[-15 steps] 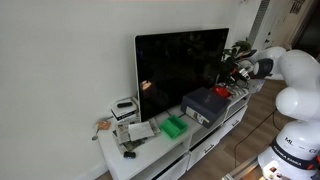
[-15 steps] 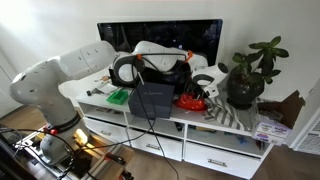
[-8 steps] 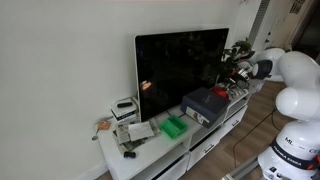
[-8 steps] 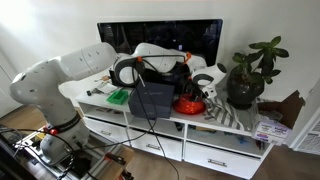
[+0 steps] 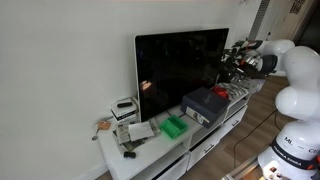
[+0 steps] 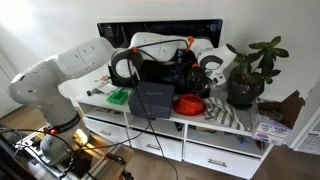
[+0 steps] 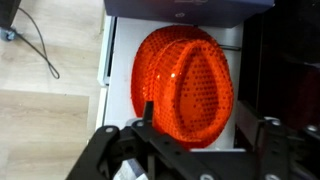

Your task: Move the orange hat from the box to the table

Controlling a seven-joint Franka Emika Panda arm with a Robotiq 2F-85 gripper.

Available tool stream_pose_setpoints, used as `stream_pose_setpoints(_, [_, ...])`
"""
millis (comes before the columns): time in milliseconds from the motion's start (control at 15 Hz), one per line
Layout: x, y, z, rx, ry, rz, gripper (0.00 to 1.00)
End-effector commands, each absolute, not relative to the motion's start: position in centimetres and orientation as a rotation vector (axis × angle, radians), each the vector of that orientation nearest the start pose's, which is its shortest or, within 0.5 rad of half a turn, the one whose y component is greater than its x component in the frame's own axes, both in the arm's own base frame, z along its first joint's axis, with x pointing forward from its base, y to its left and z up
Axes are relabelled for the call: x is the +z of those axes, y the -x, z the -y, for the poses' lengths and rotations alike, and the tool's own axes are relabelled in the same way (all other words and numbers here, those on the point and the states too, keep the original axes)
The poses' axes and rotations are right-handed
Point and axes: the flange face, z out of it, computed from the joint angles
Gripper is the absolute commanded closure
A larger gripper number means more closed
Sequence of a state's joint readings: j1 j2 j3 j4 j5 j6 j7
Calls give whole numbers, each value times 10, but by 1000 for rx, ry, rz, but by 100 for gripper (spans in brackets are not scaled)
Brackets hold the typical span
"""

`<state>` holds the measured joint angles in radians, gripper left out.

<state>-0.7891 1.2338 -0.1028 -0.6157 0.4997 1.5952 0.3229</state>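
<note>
The orange hat (image 6: 189,104) lies on the table (image 6: 112,128), just beside the short end of the box (image 6: 152,98) that faces away from the green tray (image 6: 118,97). In the wrist view the hat (image 7: 185,85) sits crown up on the white top, with the edge of the box (image 7: 190,8) close along its far side. Whether hat and box touch cannot be told.

The table (image 5: 150,148) runs well past the box on both sides. The TV (image 5: 180,65) stands behind the box (image 5: 208,103), dark and upright. The arm (image 6: 60,80) reaches across in front of the TV and over the box, and in an exterior view its white links (image 5: 297,75) rise beyond the hat end of the box. The plant (image 6: 250,70) stands past the hat, farther from the box.

The box rests flat on the table, dark top up. The green tray (image 5: 175,126) lies on the table off the other end of the box, apart from it.

The gripper (image 6: 188,78) hangs above the hat, to the hat side of the box and higher than its top, clear of both. In the wrist view the gripper (image 7: 206,118) is spread wide and holds nothing, with one finger (image 7: 145,112) over the hat's near rim and the other out past its edge.
</note>
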Motion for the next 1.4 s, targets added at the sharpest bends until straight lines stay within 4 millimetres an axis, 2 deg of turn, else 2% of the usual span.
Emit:
stream_pose_setpoints(0, [261, -542, 564, 153, 2406, -1487, 0])
stream_pose_setpoints(333, [322, -529, 585, -9, 2687, -1291, 0])
stream_pose_setpoints(600, [353, -516, 597, -94, 2893, -1053, 0])
stream_pose_setpoints(867, [366, -494, 599, -96, 3044, -747, 0])
stream_pose_setpoints(933, [358, -510, 606, -137, 2990, -879, 0])
stream_pose_setpoints(1133, [362, -499, 606, -120, 3018, -783, 0])
stream_pose_setpoints(1333, [362, -499, 603, -114, 3017, -769, 0])
